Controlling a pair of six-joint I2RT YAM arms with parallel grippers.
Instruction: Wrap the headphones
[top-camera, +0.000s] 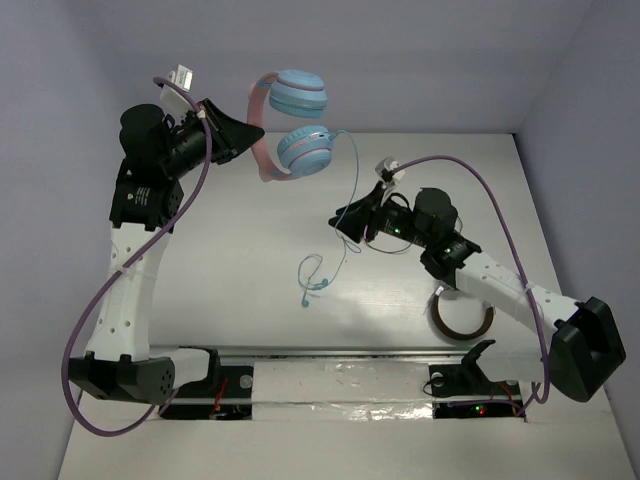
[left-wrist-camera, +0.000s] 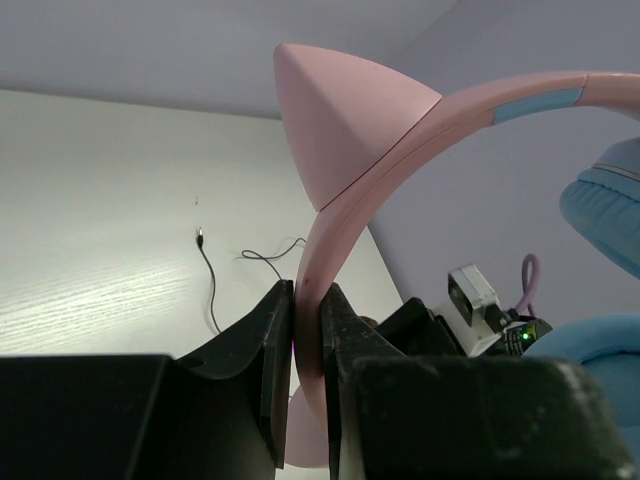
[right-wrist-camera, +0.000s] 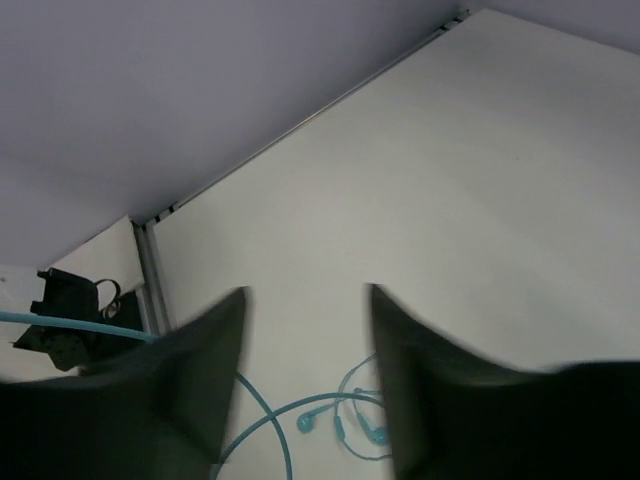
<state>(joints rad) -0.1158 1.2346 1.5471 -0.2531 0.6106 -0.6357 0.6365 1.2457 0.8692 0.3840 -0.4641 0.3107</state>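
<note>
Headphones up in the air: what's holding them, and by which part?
The left gripper clamps the headphones by their pink headband. The right gripper is open, holding nothing.

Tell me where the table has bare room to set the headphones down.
Bare: the table between the left arm and the cable; also its far right corner. Crowded: around the right hand and tape roll.

Right gripper (right-wrist-camera: 307, 293) partly open above white table (right-wrist-camera: 480, 200); light-blue cable (right-wrist-camera: 305, 421) looped beneath.
</note>
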